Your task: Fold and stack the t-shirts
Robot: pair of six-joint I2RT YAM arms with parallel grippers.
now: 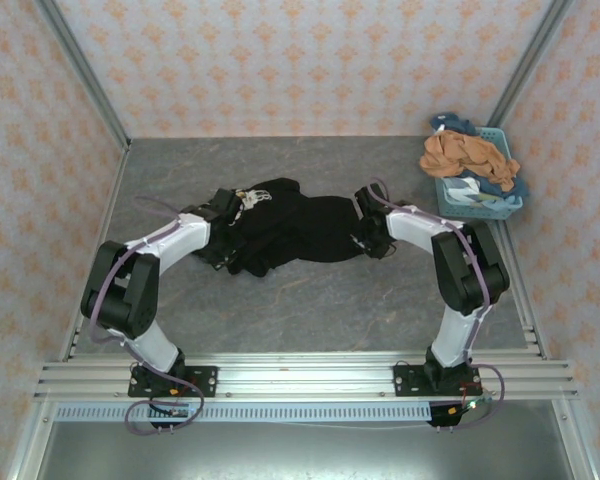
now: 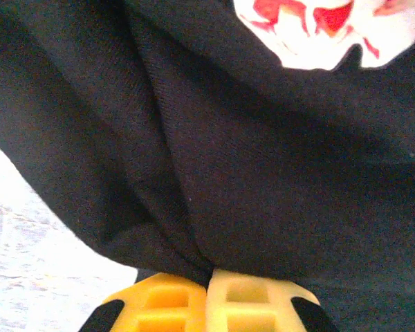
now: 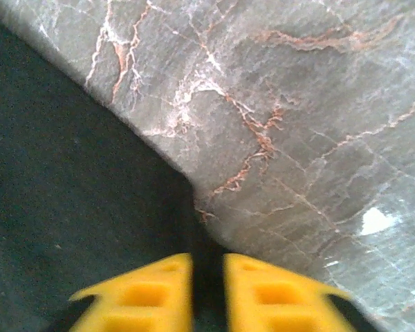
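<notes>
Two grips, one at each end, explain why the large black t-shirt with a pink-and-white rose print (image 1: 300,235) lies stretched crosswise in the middle of the grey marbled table (image 1: 310,310). At its left end the left gripper (image 2: 207,280) has its yellow fingers (image 2: 169,301) pressed together on a gathered ridge of the black cloth, and folds fan out from that pinch toward the rose print above. The bulk of the shirt sits bunched between the arms, not yet flat, so the paired hold looks meant for pulling it taut and spreading it before any fold. At the right end the right gripper (image 3: 207,270) has its jaws drawn narrow over the shirt's dark edge, right where cloth meets bare table, which reads as a grip on the hem rather than on a thick wad. Well apart, at the far right corner, a pale blue plastic lattice basket (image 1: 500,207) holds a crumpled rust-orange t-shirt (image 1: 465,155) and a blue t-shirt (image 1: 513,187), apparently waiting their turn.
</notes>
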